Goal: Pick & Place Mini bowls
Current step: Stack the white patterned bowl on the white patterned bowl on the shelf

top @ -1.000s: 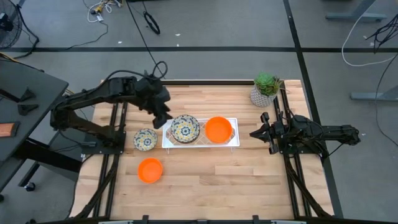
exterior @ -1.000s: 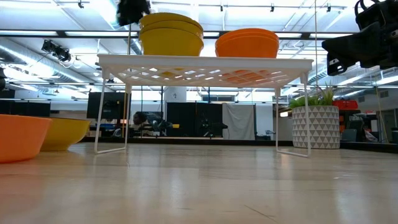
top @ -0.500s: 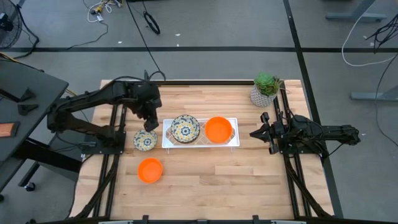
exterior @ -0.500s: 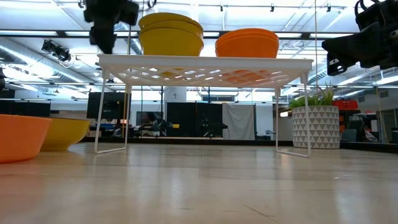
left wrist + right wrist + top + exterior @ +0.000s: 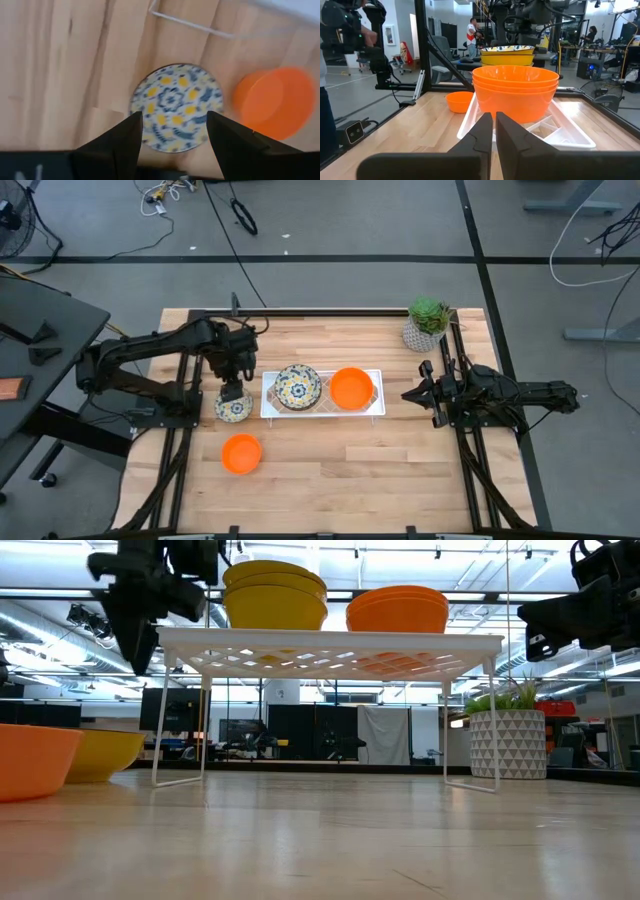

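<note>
Seen from above, my left gripper hangs over the floral bowl that sits on the wooden table just left of the white rack. On the rack rest a floral stack and an orange stack, side by side. A lone orange bowl lies nearer the front edge, apart from the floral one. My right gripper waits at the right of the rack, below the potted plant.

From table height, my left gripper hangs in the air beside the rack's left end, its tips below the shelf level and above the bowls on the table at far left. The yellow-sided stack and the orange stack stand on the shelf.

Through my left wrist camera, my two fingers stand spread wide, empty, with the floral bowl showing between them; I touch nothing. The lone orange bowl lies beside it.

Through my right wrist camera, my fingers are pressed nearly together on nothing, pointed toward the orange stack.
</note>
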You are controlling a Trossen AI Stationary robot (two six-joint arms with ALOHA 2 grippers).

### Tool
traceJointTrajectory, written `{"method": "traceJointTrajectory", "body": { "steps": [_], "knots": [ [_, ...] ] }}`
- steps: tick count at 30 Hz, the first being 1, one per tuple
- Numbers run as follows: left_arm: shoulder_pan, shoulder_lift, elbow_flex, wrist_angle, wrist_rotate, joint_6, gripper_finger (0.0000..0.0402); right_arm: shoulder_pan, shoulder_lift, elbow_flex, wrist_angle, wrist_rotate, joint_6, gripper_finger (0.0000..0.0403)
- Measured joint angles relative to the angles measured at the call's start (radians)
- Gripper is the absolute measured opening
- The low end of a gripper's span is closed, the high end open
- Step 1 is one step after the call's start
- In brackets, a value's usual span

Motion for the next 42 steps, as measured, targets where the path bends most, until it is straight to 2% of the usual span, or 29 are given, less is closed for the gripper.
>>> {"method": "traceJointTrajectory", "body": {
  "steps": [5, 8, 15, 18, 22, 28, 42],
  "knots": [
    [0.001, 0.0, -0.045, -0.001, -0.072, 0.274, 0.0225, 0.0, 0.0, 0.0, 0.0, 0.0, 0.0, 0.0027],
    [0.001, 0.0, -0.08, 0.001, -0.078, 0.439, 0.0225, 0.0, 0.0, 0.0, 0.0, 0.0, 0.0, 0.0027],
    [0.001, 0.0, -0.163, 0.037, -0.087, 0.61, 0.0225, 0.0, 0.0, 0.0, 0.0, 0.0, 0.0, 0.0027],
    [0.001, 0.0, -0.183, 0.058, -0.088, 0.608, 0.0225, 0.0, 0.0, 0.0, 0.0, 0.0, 0.0, 0.0027],
    [0.007, 0.006, -0.193, 0.078, -0.116, 0.506, 0.0225, 0.0, 0.0, 0.0, 0.0, 0.0, 0.0, 0.0027],
    [0.059, 0.04, -0.193, 0.106, -0.045, 0.361, 0.0225, 0.0, 0.0, 0.0, 0.0, 0.0, 0.0, 0.0027],
    [0.13, 0.108, -0.193, 0.154, -0.031, 0.307, 0.0225, 0.0, 0.0, 0.0, 0.0, 0.0, 0.0, 0.0027]
  ]
}}
